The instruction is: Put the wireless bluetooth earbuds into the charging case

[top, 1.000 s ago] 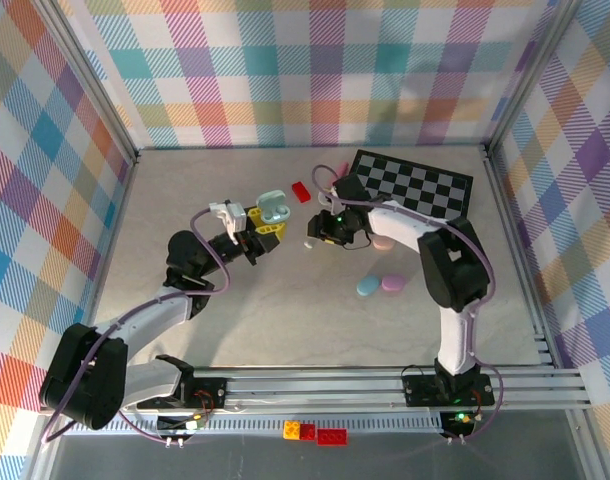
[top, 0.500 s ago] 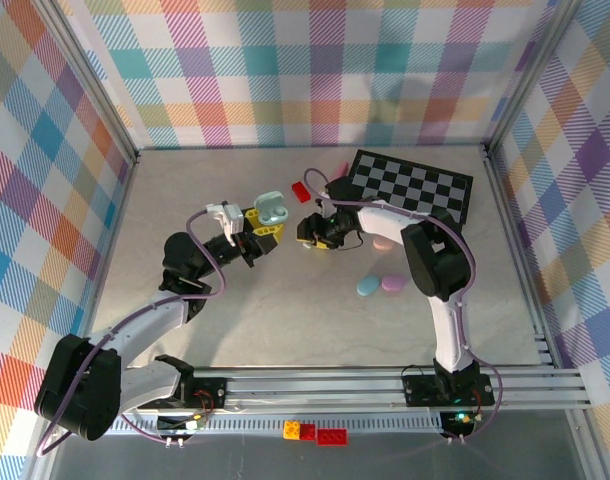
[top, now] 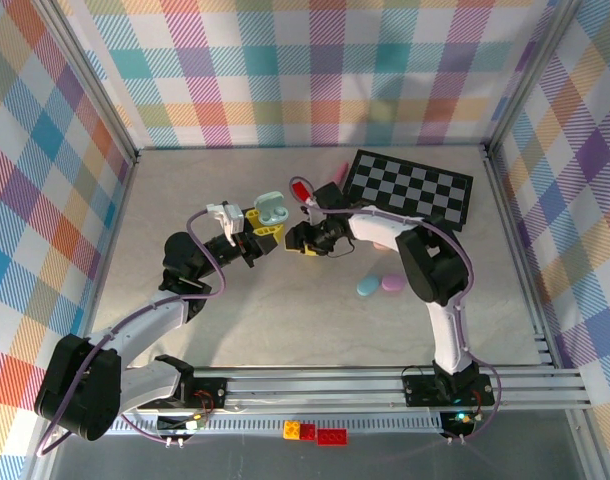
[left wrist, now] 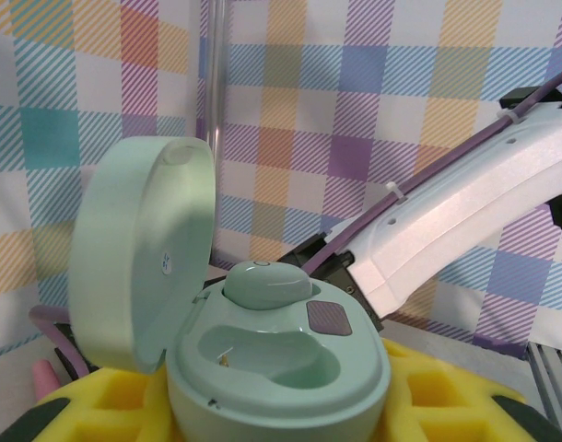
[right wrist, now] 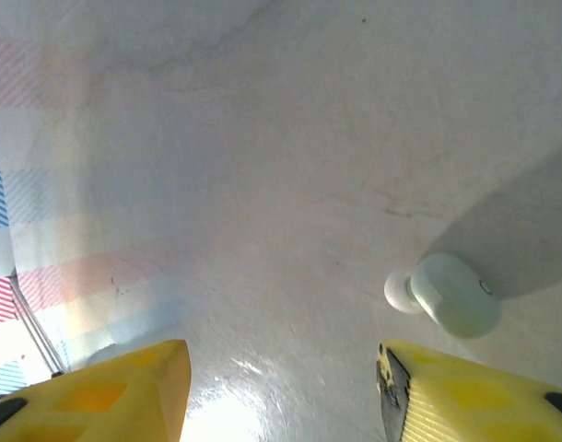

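My left gripper (top: 262, 227) is clamped on the lower half of the mint charging case (left wrist: 279, 373), with a yellow pad (left wrist: 447, 410) pressing on each side. The case stands upright and its lid (left wrist: 143, 253) is swung open to the left in my wrist view. Inside, the seated earbud (left wrist: 265, 284) fills the far well, while the near well (left wrist: 272, 354) is empty. Behind the case, the white shell of my right arm (left wrist: 465, 207) crosses in front of the plaid wall.

My right gripper (right wrist: 279, 373) hangs low over the tabletop (right wrist: 263, 138) with its yellow fingers (right wrist: 106, 391) spread apart and nothing between them. The loose earbud (right wrist: 444, 295), pale mint with a whitish tip, lies on the tabletop just beside the tip of the finger at the right of that view. I cannot tell whether they touch.

From above, the two grippers sit close together near the middle of the tabletop, the right one just to the right of the held case. A red brick (top: 301, 190) lies just behind them, and a checkerboard mat (top: 415, 187) lies toward the far right. A closed blue case (top: 368, 287) and a closed purple case (top: 392, 283) lie side by side nearer my bases.
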Tool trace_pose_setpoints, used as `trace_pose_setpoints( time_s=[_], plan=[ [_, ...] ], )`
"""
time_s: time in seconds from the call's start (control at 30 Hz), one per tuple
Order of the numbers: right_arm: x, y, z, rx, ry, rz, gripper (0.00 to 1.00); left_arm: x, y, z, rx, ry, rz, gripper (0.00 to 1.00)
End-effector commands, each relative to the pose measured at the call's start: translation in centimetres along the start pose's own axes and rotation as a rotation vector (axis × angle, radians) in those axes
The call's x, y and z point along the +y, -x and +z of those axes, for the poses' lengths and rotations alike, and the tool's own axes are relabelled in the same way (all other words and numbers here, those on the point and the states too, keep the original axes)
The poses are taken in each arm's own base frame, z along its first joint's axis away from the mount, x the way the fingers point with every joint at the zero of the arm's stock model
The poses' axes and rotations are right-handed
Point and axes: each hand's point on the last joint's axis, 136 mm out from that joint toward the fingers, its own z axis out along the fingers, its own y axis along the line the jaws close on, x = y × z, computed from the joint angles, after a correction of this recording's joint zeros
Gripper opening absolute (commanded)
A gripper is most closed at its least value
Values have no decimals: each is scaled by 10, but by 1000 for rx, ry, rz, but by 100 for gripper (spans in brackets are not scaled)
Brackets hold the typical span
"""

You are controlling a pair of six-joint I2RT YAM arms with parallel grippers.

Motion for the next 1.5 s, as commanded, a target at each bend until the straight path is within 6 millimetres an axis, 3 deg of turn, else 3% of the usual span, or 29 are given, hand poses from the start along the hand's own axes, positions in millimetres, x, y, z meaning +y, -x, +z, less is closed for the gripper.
trace_pose_setpoints(
  time_s=[0.0,0.3,0.53,0.77,0.97,1.17,1.33,1.47],
  plan=[
    [8,13,-21,-87,-32,-41,56,-4,11,-3,-26,-15,34,34],
    [-21,31,1,-63,-120,-4,57,-6,11,-3,-22,-22,29,35],
    [-17,16,16,21,-90,10,57,-6,12,-5,-25,-16,30,34],
    [-13,-8,12,62,-74,6,57,-5,16,-6,-39,-2,25,34],
    [18,-22,13,85,0,-73,57,-3,19,-7,-49,13,27,34],
    [28,-22,4,57,-19,-122,57,-3,22,-6,-55,15,26,34],
    [24,-13,-11,10,-104,-176,57,-2,27,-9,-74,30,27,34],
    [16,-4,-7,9,-160,-212,57,1,31,-15,-97,52,26,34]
  ],
)
